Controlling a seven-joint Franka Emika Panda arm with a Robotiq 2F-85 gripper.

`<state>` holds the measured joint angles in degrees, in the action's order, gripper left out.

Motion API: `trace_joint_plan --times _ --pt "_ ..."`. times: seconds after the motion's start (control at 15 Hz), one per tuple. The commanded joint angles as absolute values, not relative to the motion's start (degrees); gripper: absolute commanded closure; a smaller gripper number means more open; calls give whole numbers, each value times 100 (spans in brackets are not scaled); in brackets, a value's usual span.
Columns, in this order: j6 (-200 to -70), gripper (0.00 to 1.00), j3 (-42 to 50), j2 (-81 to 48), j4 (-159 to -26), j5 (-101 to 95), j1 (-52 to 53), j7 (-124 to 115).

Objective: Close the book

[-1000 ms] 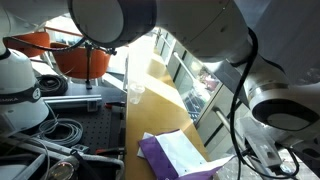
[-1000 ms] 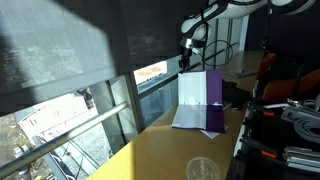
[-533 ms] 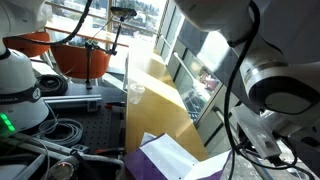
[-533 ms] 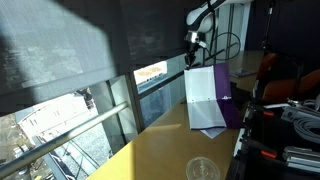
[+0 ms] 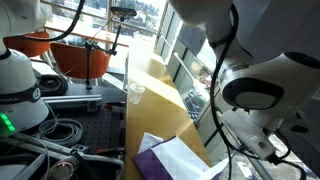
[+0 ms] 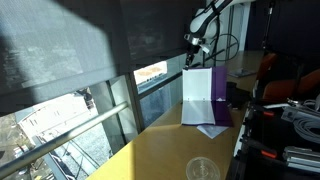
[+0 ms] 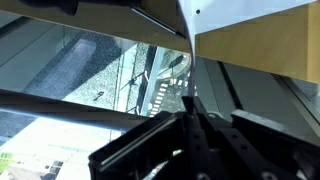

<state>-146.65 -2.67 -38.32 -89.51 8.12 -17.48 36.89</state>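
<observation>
The book (image 6: pixel 205 97) is sitting on the tan table (image 6: pixel 160 150), and one leaf is standing almost upright, showing me a white page with a purple strip beside it. My claw (image 6: pixel 193 50) is pinching that leaf's top edge, jaws closed on it.

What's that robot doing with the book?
The robot arm is working on closing a purple book on the tan tabletop. Its end effector pinches the top edge of one half, which stands almost upright. The other half lies flat on the table, so the book is not shut yet.
</observation>
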Motion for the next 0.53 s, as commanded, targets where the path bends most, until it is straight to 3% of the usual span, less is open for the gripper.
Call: trace_joint_plan --times 0.0,0.47 --pt "-15254 100 -376 -3539 -9494 603 -1676 3785" --pt "-16373 100 -516 -3555 -10132 94 -1203 3660"
